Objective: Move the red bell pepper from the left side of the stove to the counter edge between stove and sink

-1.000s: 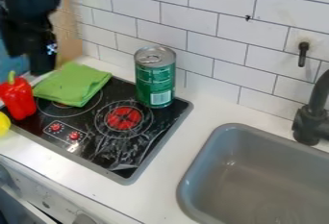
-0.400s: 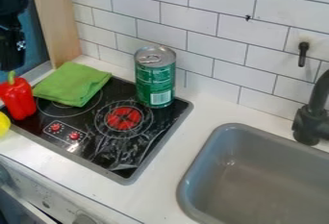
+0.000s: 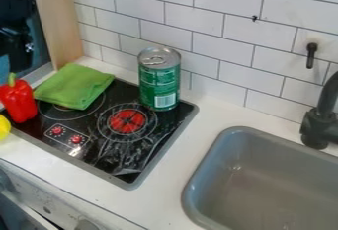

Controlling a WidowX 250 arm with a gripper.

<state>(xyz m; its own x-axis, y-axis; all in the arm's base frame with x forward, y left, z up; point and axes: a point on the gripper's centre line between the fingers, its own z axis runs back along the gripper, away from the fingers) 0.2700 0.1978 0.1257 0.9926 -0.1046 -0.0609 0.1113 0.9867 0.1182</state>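
Gripper near red pepper and green cloth, apart or together unclear from here.

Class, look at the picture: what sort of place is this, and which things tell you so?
It looks like a kitchen, perhaps a toy one. The stove with ring markings, the grey sink beneath a black tap, and the can standing on the stove suggest it.
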